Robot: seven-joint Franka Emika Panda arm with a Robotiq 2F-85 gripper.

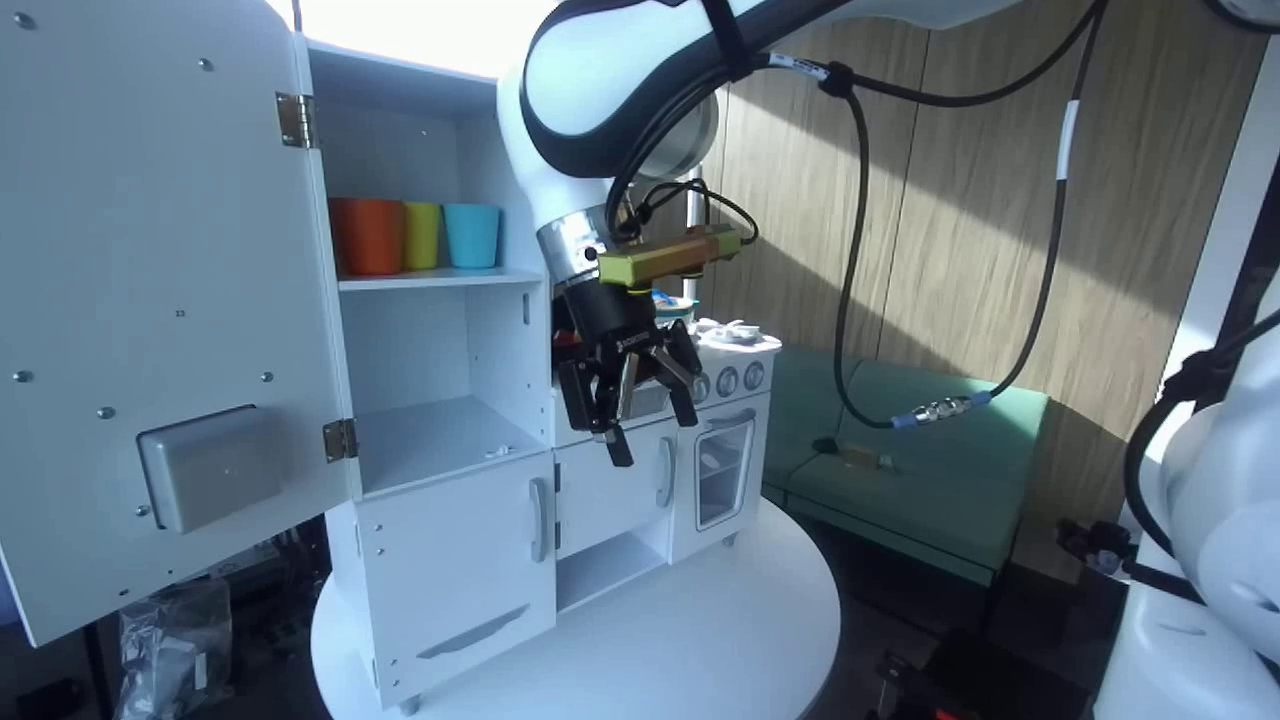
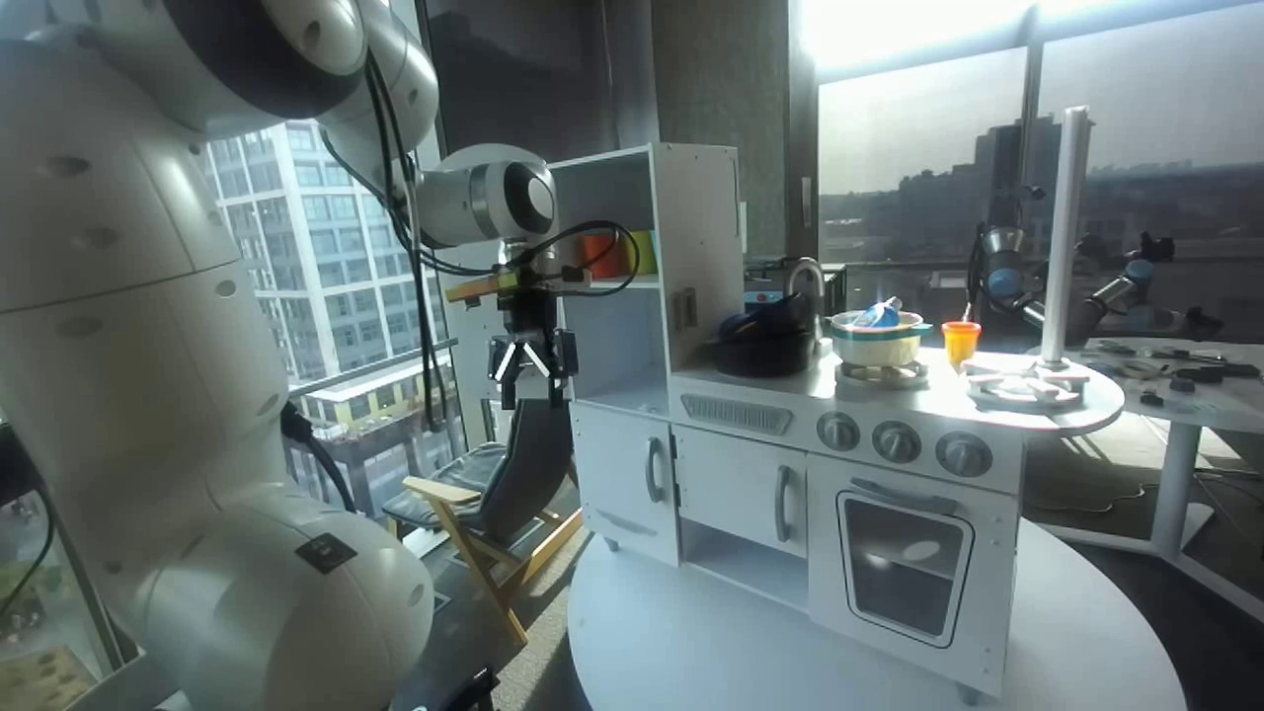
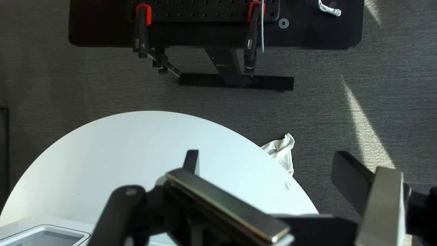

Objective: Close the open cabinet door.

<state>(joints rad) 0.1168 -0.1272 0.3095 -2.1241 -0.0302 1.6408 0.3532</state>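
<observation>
The cabinet door [image 1: 160, 270] is the tall white door, swung wide open at the left of an exterior view. Its inner face shows screws, two hinges and a grey box panel [image 1: 215, 465]. In an exterior view the door [image 2: 472, 341] is partly hidden behind the arm and gripper. Its handle and emblem are hidden. My gripper hangs in front of the kitchen unit, to the right of the open compartment, in an exterior view [image 1: 652, 428]; it also shows in an exterior view [image 2: 533, 395]. In the wrist view the gripper [image 3: 268, 163] has its fingers wide apart with nothing between them.
Orange, yellow and blue cups [image 1: 372, 237] stand on the cabinet shelf. The shorter lower door [image 1: 455, 570] is shut. A stove unit with pots [image 2: 879, 341] stands beside the cabinet, on a round white table [image 3: 143, 143]. A black bench [image 3: 215, 34] shows in the wrist view.
</observation>
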